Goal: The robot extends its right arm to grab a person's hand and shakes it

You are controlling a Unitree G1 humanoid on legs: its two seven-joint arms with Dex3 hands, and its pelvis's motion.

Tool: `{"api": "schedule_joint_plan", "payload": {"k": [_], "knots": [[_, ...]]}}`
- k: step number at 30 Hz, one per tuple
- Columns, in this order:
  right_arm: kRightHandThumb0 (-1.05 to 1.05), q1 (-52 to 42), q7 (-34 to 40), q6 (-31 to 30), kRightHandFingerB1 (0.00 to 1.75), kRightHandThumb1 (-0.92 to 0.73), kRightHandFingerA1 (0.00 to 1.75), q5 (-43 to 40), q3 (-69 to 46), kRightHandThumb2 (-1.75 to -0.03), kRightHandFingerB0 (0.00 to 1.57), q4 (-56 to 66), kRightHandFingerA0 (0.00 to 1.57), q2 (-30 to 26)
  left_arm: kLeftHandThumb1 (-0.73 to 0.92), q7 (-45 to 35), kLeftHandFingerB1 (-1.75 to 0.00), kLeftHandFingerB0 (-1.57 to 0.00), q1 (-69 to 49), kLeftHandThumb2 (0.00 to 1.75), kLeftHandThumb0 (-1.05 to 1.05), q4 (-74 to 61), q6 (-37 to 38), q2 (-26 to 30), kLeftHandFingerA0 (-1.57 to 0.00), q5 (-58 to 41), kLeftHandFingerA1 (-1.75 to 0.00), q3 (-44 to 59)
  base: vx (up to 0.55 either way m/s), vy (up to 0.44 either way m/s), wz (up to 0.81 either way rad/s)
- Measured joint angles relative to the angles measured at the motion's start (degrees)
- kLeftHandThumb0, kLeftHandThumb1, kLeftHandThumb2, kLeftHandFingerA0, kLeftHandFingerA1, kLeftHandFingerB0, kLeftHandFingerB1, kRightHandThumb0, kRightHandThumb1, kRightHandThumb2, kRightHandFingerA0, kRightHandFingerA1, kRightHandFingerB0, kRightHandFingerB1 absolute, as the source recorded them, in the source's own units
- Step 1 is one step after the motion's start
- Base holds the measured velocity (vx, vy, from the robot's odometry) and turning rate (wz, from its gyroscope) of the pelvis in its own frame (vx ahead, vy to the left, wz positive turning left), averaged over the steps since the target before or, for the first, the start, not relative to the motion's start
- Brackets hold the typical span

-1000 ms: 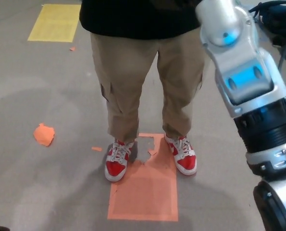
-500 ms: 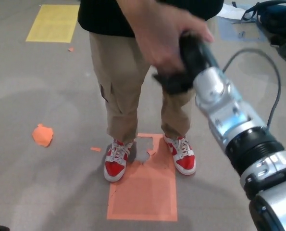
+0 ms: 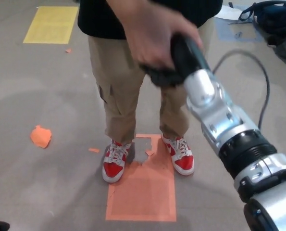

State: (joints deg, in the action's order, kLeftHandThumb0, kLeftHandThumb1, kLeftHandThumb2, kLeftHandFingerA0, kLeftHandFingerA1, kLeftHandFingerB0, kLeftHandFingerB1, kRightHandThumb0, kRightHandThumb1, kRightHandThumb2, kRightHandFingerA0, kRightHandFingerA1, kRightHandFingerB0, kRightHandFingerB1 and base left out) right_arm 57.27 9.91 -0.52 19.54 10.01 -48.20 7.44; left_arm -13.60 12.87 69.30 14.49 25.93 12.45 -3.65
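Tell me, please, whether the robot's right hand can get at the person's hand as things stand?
Yes, it seems so: the right hand is already clasped in the person's hand, whose fingers wrap over it. Nothing lies between them.

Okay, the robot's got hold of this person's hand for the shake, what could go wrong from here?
1. The right hand is wrapped by the person's hand; too tight a squeeze or too hard a shake might hurt.
2. The black cable loops beside the forearm and could snag during shaking.
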Motion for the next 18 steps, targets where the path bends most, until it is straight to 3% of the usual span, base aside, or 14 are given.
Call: {"api": "schedule_joint_plan", "payload": {"k": [1, 3, 4, 6, 7, 8, 11, 12, 13, 14, 15, 16, 17, 18], "knots": [[-0.06, 0.01, -0.07, 0.05, 1.18, -0.77, 1.03, -0.02, -0.05, -0.76, 0.72, 3.23, 1.12, 0.04, 0.88, 0.00, -0.31, -0.21, 0.00, 0.66, -0.52, 0.01, 0.00, -0.01, -0.30, 0.00, -0.37, -0.02, 0.00, 0.000, 0.00], [-0.08, 0.00, -0.22, -0.01, 1.07, -0.80, 1.09, -0.03, -0.06, -0.69, 0.74, 7.56, 1.14, 0.14, 0.87, -0.01, -0.30, -0.20, -0.02, 0.66, -0.54, 0.01, 0.00, -0.01, -0.27, 0.00, -0.34, -0.04, 0.00, 0.000, 0.00], [-0.08, 0.00, -0.30, -0.10, 1.10, -0.77, 1.09, -0.02, -0.05, -0.74, 0.74, 9.69, 1.15, 0.20, 0.60, -0.01, -0.49, -0.08, -0.03, 1.11, -0.28, 0.01, 0.00, -0.01, -0.09, 0.00, -0.50, -0.05, 0.00, 0.000, 0.00], [-0.05, -0.02, -0.57, -0.56, 1.12, -0.74, 0.99, 0.03, -0.06, -0.80, 0.73, 14.63, 1.07, 0.24, 0.62, -0.02, -0.49, -0.07, -0.02, 1.11, -0.27, 0.01, -0.01, -0.02, -0.09, 0.00, -0.50, -0.08, 0.00, 0.000, 0.00], [-0.06, -0.03, -0.68, -0.73, 1.16, -0.73, 0.99, 0.06, -0.07, -0.78, 0.71, 15.95, 1.13, 0.24, 0.62, -0.02, -0.50, -0.08, -0.02, 1.11, -0.27, 0.01, -0.01, -0.02, -0.09, 0.01, -0.50, -0.08, 0.00, 0.000, 0.00], [-0.09, -0.18, -0.92, -1.19, 1.18, -0.77, 1.00, 0.16, -0.10, -0.75, 0.70, 18.52, 1.17, 0.23, 0.87, -0.02, -0.31, -0.20, -0.02, 0.66, -0.50, 0.01, -0.01, -0.02, -0.30, 0.00, -0.37, -0.09, 0.00, 0.000, 0.00], [-0.10, -0.74, -1.53, -2.41, 1.17, -0.76, 0.97, 0.31, -0.10, -0.74, 0.71, 23.41, 1.19, 0.20, 0.88, -0.02, -0.31, -0.21, -0.01, 0.65, -0.50, 0.00, -0.01, -0.03, -0.31, -0.01, -0.38, -0.09, 0.00, 0.000, 0.00], [-0.06, -0.91, -1.67, -2.68, 1.02, -0.73, 0.98, 0.35, -0.10, -0.75, 0.77, 24.25, 1.08, 0.19, 0.88, -0.03, -0.31, -0.21, 0.00, 0.66, -0.50, 0.00, 0.00, -0.03, -0.29, -0.01, -0.37, -0.09, 0.00, 0.000, 0.00], [-0.06, -1.51, -2.06, -3.49, 0.96, -0.74, 0.85, 0.44, -0.11, -0.71, 0.78, 26.65, 1.10, 0.14, 0.62, -0.03, -0.49, -0.08, 0.00, 1.11, -0.28, -0.01, 0.00, -0.03, -0.09, -0.01, -0.50, -0.09, 0.00, 0.000, 0.00], [-0.04, -1.98, -2.32, -4.09, 1.04, -0.75, 0.94, 0.50, -0.12, -0.73, 0.76, 28.19, 1.13, 0.05, 0.87, -0.03, -0.30, -0.20, 0.00, 0.66, -0.52, 0.00, 0.00, -0.03, -0.28, -0.01, -0.35, -0.10, 0.00, 0.000, 0.00], [-0.04, -2.39, -2.49, -4.51, 1.04, -0.75, 0.94, 0.52, -0.15, -0.73, 0.76, 29.34, 1.13, -0.01, 0.87, -0.03, -0.30, -0.20, 0.00, 0.66, -0.52, 0.00, -0.01, -0.03, -0.28, 0.00, -0.35, -0.12, 0.00, 0.000, 0.00], [0.00, -2.98, -2.77, -5.17, 1.16, -0.71, 0.97, 0.53, -0.22, -0.79, 0.71, 31.08, 1.11, -0.09, 0.62, -0.02, -0.50, -0.09, 0.00, 1.11, -0.27, 0.00, -0.01, -0.03, -0.10, 0.00, -0.50, -0.15, 0.00, 0.000, 0.00], [0.00, -3.35, -2.97, -5.64, 1.17, -0.73, 1.01, 0.53, -0.30, -0.76, 0.69, 32.24, 1.09, -0.15, 0.86, -0.03, -0.32, -0.24, -0.01, 0.66, -0.51, 0.00, 0.00, -0.03, -0.30, 0.01, -0.36, -0.17, 0.00, 0.000, 0.00], [0.00, -3.86, -3.22, -6.34, 1.17, -0.73, 1.01, 0.53, -0.45, -0.76, 0.69, 33.88, 1.09, -0.26, 0.86, -0.04, -0.32, -0.24, -0.04, 0.66, -0.51, 0.07, 0.08, 0.03, -0.30, 0.00, -0.36, -0.21, 0.00, 0.000, 0.00]]}}
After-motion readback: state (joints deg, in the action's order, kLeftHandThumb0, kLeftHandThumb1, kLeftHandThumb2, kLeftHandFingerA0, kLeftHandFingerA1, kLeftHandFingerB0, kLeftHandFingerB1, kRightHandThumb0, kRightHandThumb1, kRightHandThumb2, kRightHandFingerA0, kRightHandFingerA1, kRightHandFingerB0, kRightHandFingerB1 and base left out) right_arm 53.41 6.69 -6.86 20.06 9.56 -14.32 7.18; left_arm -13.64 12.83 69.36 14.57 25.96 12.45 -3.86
